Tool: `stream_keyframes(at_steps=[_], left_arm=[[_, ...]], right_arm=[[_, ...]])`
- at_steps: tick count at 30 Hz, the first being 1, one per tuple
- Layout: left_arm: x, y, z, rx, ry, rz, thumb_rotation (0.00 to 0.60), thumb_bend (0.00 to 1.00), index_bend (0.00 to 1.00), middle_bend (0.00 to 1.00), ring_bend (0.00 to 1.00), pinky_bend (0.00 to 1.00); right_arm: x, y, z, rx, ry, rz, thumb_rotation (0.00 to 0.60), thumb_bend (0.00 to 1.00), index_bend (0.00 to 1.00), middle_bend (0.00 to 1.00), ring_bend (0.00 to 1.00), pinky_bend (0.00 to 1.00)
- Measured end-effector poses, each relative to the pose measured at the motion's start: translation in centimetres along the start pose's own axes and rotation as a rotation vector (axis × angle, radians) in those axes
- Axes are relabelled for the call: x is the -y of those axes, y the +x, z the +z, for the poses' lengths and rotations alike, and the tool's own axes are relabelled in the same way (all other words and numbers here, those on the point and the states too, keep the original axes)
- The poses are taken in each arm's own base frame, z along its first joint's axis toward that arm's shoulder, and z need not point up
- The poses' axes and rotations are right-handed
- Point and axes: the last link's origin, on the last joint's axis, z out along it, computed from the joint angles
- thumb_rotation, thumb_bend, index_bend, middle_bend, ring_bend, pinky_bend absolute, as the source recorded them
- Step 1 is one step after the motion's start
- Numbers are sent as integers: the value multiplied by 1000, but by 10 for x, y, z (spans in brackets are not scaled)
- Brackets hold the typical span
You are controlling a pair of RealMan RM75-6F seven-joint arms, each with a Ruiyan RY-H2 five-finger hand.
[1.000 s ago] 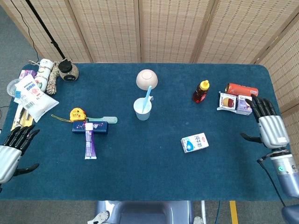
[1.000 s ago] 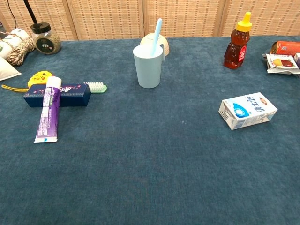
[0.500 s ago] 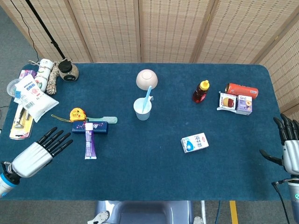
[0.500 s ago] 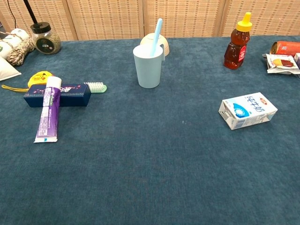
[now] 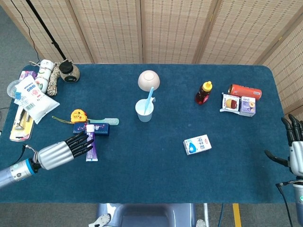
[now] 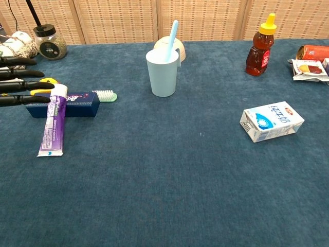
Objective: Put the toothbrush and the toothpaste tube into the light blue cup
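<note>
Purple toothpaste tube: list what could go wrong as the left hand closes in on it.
The purple toothpaste tube lies across a dark blue box, so the open left hand may shove the box or the green toothbrush behind it. The light blue cup already holds a blue toothbrush; dropping the tube in could tip it.

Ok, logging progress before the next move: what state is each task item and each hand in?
light blue cup: upright, blue toothbrush standing inside.
toothpaste tube: capped, lying across the dark blue box.
left hand: open, fingers extended over the tube's cap end.
right hand: open, at the table's right edge.
</note>
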Motion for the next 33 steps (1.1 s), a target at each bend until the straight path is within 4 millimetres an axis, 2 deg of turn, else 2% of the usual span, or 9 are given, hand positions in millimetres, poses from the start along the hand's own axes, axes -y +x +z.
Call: stream_keyframes(at_steps=[11, 17, 29, 31, 33], left_arm=[[-15, -16, 49, 2, -86, -4, 600, 0, 0, 0, 0, 0], [-18, -22, 66, 18, -114, 23, 600, 18, 0, 0, 0, 0], [-25, -25, 82, 26, -141, 35, 600, 94, 0, 0, 0, 7], [-27, -26, 85, 23, -144, 36, 600, 116, 37, 0, 0, 58], [-29, -26, 86, 16, -149, 38, 600, 147, 145, 34, 2, 146]], right_arm=[[1, -5, 2, 22, 0, 13, 600, 124, 0, 0, 0, 0], [1, -6, 2, 32, 0, 25, 600, 124, 0, 0, 0, 0], [1, -5, 2, 27, -1, 41, 600, 124, 0, 0, 0, 0], [1, -5, 2, 28, 0, 49, 600, 124, 0, 0, 0, 0], [0, -5, 3, 29, -1, 53, 600, 124, 0, 0, 0, 0]])
